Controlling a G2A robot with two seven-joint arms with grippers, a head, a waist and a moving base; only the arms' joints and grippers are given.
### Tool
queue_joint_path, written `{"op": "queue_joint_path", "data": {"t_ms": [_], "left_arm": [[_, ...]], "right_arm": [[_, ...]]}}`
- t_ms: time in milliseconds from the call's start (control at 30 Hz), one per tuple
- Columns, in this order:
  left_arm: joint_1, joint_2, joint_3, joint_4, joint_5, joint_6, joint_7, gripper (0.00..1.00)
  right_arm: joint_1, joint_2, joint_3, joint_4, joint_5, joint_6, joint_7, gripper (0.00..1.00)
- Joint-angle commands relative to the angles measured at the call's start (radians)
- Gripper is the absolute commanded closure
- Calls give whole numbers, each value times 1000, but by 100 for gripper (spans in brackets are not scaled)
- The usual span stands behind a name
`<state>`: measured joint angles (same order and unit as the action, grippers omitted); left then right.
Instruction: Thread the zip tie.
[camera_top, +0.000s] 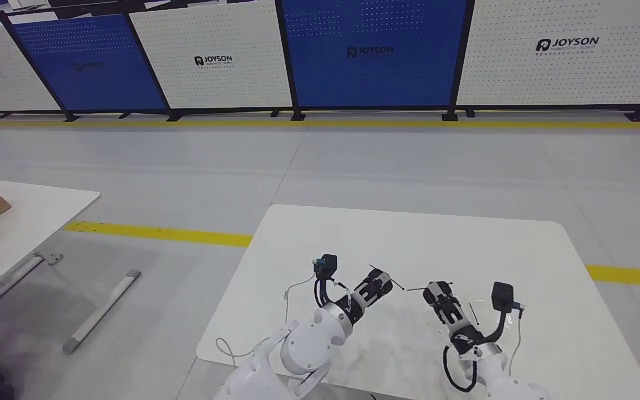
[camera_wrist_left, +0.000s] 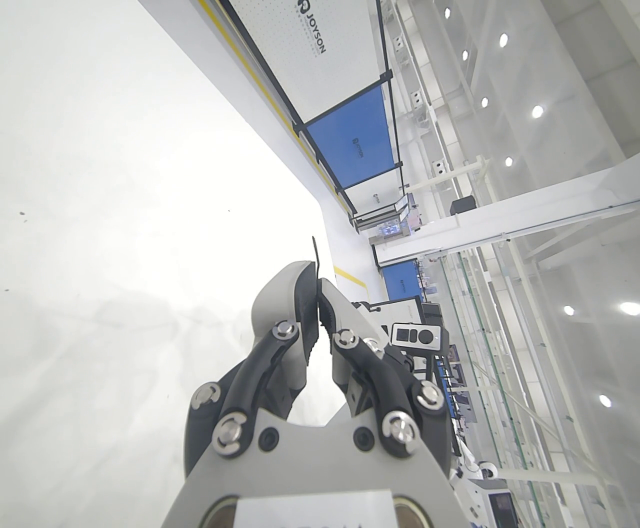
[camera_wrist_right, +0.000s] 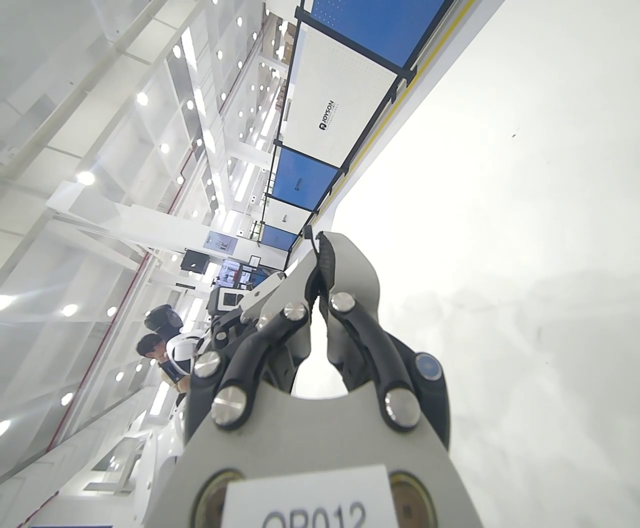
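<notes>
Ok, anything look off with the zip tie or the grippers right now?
Nothing stands out. The left gripper is shut on the zip tie, a short end poking past its tip; the right gripper pinches a black end too. The white table bears a few faint specks.

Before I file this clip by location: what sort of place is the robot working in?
Probably a factory hall or robot test floor: blue and white partition panels, yellow floor lines, and rows of ceiling lights high overhead.
</notes>
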<state>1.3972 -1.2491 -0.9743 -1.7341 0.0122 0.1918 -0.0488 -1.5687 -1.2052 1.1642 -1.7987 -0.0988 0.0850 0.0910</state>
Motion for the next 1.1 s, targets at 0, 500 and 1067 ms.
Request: {"op": "queue_joint_path", "data": {"t_ms": [0,500,1067], "left_arm": [[0,0,0,0,0,0,0,100],[0,0,0,0,0,0,0,100],[2,-4,-4,0,-10,-6,31,100]], "right_arm": [[3,-1,-1,4,-1,3,1,100],[14,-12,-9,16,-15,16,11,100],[5,-17,-6,22,-33,-34,-28,100]]}}
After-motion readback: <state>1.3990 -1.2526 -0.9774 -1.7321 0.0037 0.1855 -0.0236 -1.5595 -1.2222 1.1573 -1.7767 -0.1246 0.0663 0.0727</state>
